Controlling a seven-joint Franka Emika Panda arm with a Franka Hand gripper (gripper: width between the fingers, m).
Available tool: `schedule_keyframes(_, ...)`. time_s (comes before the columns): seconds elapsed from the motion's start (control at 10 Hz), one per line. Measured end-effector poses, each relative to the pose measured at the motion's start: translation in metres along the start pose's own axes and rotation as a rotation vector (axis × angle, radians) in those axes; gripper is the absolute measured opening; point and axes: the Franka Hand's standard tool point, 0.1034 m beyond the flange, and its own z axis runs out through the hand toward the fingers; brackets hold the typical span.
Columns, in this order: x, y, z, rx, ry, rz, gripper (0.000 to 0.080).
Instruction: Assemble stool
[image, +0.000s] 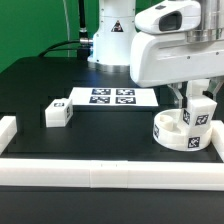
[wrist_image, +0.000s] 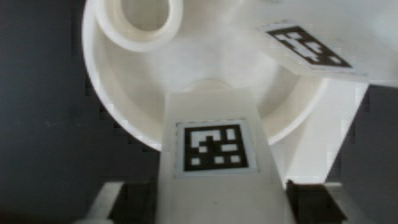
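The claw (image: 197, 103) stands part-closed. In the wrist view its fingers (wrist_image: 111, 200) flank an upright leg (wrist_image: 214, 140) on each side, and it grips the leg between them. That leg, its tag turned to the wrist camera, stands between the jaws with its far end in the round seat (image: 170, 130). The seat lies on the black table (image: 90, 135) at about four o'clock on the exterior view's dial, directly beneath the claw. Just beside the gripped leg, the wrist view shows a second tagged piece (wrist_image: 306, 45) reaching to the seat's rim. It looks like another leg, but I cannot tell whether it is fixed. Farther out, a loose leg (image: 56, 113) sits on the table at nine o'clock, well apart from the seat, and the marker board (image: 110, 98) lies between the two, toward twelve o'clock. A white border rail (image: 100, 172) runs along the six o'clock edge. The step in hand appears to be fitting a leg into the seat, with the leg placed and the grip still on it; whether it is fully home is not visible. The next move likely calls for opening the jaws, a straight lift clear of the leg without nudging it, then a trip over to nine o'clock, jaws squared to the loose leg's flat sides.
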Motion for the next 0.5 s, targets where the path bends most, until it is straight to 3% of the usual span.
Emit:
schedule_keyframes(0.1,-0.002,0.002,-0.003,0.002,-0.013,-0.001,0.0597)
schedule_keyframes(0.5,-0.014,0.022,-0.041,0.004,-0.069,-0.032,0.0647)
